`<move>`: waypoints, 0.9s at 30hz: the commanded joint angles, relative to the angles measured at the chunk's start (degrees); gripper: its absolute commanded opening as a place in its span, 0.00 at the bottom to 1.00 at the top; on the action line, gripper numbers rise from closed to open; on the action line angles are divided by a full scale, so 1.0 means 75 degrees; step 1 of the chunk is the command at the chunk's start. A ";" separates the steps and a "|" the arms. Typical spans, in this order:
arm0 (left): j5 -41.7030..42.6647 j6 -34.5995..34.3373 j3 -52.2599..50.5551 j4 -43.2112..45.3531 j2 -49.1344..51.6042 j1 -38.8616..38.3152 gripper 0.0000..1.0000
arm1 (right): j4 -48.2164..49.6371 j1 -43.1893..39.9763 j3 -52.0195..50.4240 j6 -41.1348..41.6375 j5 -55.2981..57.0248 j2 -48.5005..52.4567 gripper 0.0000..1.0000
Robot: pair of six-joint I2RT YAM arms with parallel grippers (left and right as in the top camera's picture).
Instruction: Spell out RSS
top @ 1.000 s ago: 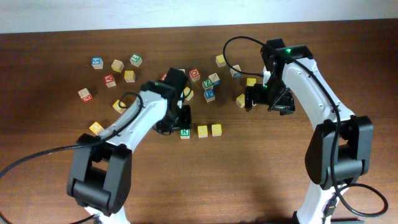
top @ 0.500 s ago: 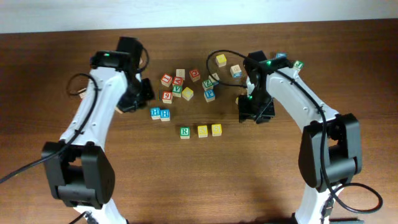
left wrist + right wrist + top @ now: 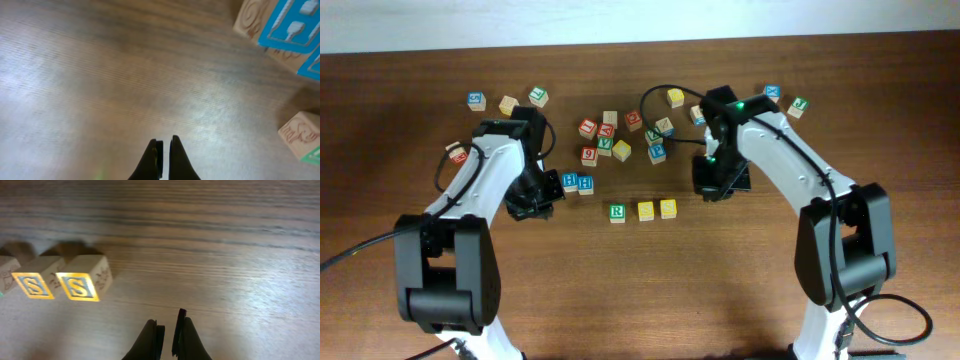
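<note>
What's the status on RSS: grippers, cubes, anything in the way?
Left gripper shut, empty. Right gripper shut, empty, right of the row. R cube and S cubes in a row. H cubes sit apart, up-left of it.

On the counter (image 3: 770,290), the R cube (image 3: 617,212), the left S cube (image 3: 645,211) and the right S cube (image 3: 668,209) lay in one left-to-right row, each just beside the next. Left of the row and a little farther back, the left H cube (image 3: 570,181) touched the right H cube (image 3: 585,184). The left tool (image 3: 162,142) hung just left of that pair. The right tool (image 3: 167,316) hung right of the row. A cluster of other cubes (image 3: 606,143) lay behind.
</note>
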 commanded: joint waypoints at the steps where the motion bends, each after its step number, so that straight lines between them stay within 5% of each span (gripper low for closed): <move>1: 0.0533 0.0152 -0.0568 0.0498 0.0017 -0.0289 0.00 | 0.0280 0.0487 -0.0064 0.0522 0.0344 -0.0073 0.04; 19: 0.0458 0.0041 -0.0994 0.2314 0.0020 -0.1309 0.00 | 0.1005 0.0580 -0.0102 0.0895 0.0965 0.0755 0.04; 27: 0.0460 -0.0289 -0.1026 0.2672 0.0105 -0.1737 0.00 | 0.1886 0.0580 -0.0921 0.0895 -0.0315 0.0801 0.04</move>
